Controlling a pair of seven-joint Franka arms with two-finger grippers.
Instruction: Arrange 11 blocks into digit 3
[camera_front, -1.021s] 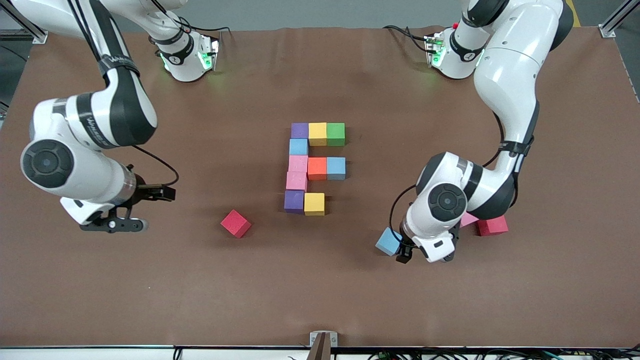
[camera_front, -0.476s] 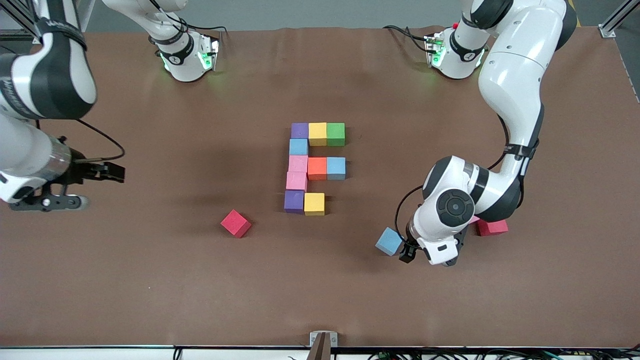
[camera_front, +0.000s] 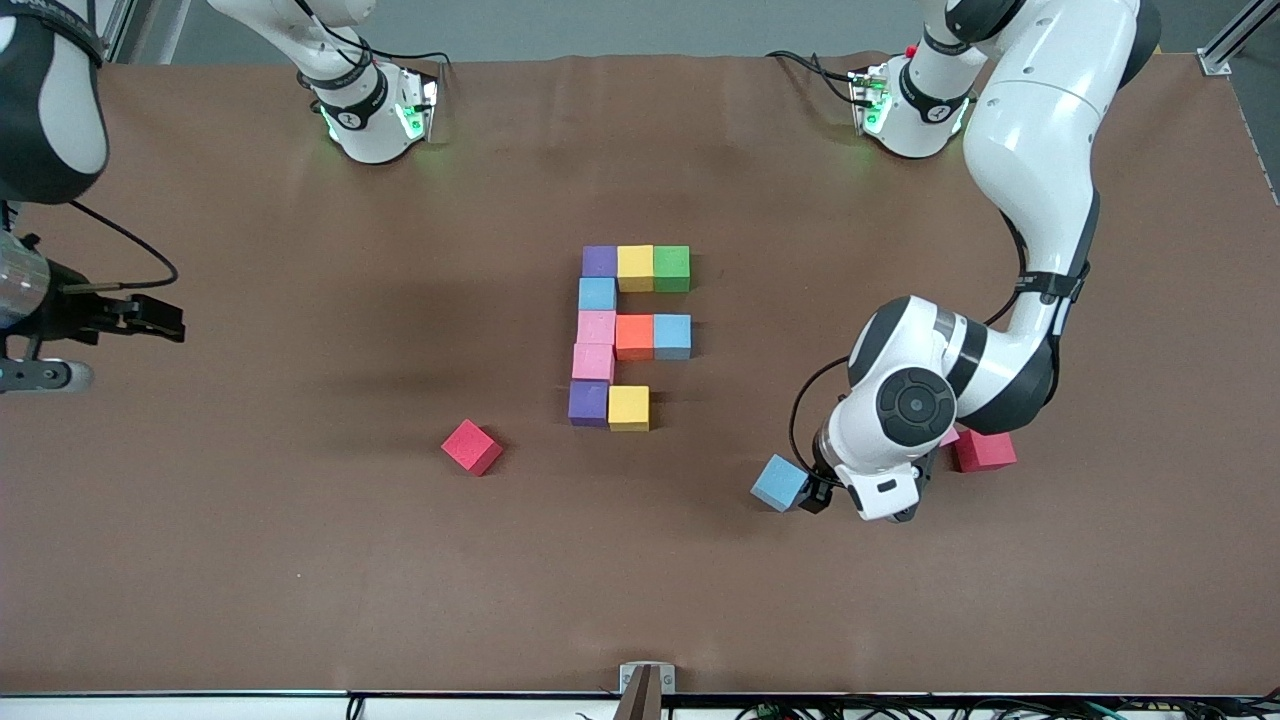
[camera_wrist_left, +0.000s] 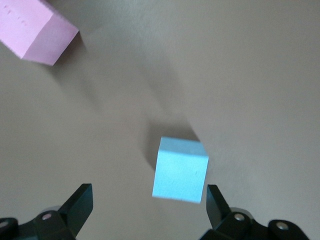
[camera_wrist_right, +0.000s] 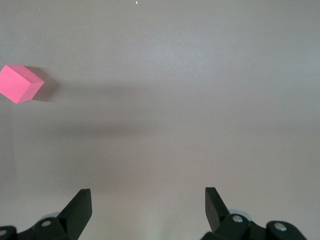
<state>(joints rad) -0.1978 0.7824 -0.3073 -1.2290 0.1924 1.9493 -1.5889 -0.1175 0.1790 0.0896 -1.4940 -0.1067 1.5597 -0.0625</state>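
Observation:
Ten blocks sit packed together mid-table: purple, yellow, green, light blue, pink, orange, light blue, pink, purple, yellow. A loose light blue block lies nearer the camera, toward the left arm's end. My left gripper is open well above the table near it, the block nearer to one finger. My right gripper is open over bare table at its own end.
A red cube lies near the pattern's camera-side corner. Another red cube sits beside a pink cube, mostly hidden under the left arm.
The right arm has swung away toward its own end of the table. The left gripper has shifted slightly near the loose light blue block, which has not moved.

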